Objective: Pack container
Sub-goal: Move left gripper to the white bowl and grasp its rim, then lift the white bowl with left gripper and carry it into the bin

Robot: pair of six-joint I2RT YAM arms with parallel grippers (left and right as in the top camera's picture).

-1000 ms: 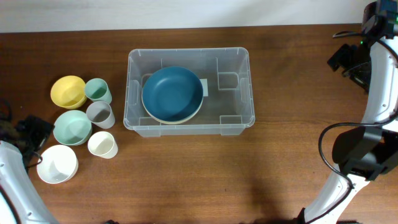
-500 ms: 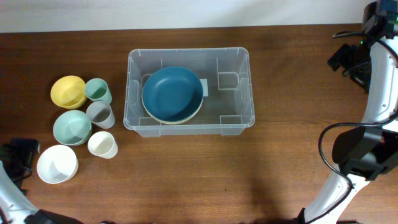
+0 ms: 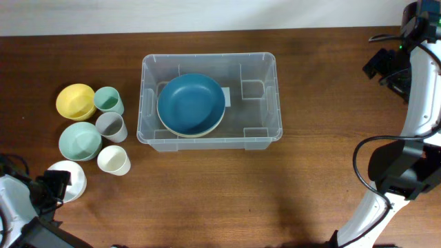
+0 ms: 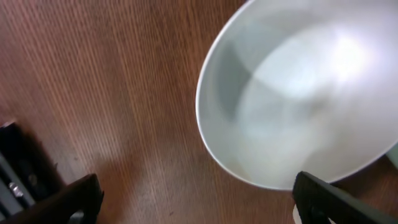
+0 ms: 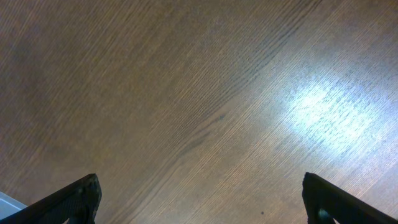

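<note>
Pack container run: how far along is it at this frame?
Done: a blue bowl sits in the container, stacked on a pale dish. In hand: nothing gripped; the left gripper hangs open at the white bowl. Left: that bowl, the yellow bowl, mint bowl, green cup, grey cup and cream cup, all on the table left of the container. The right gripper is open over bare wood.

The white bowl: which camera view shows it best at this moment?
The left wrist view. The white bowl fills much of it, with its empty inside and near rim clear. Overhead, the left gripper hides part of the bowl. The right wrist view shows only the wooden table.
</note>
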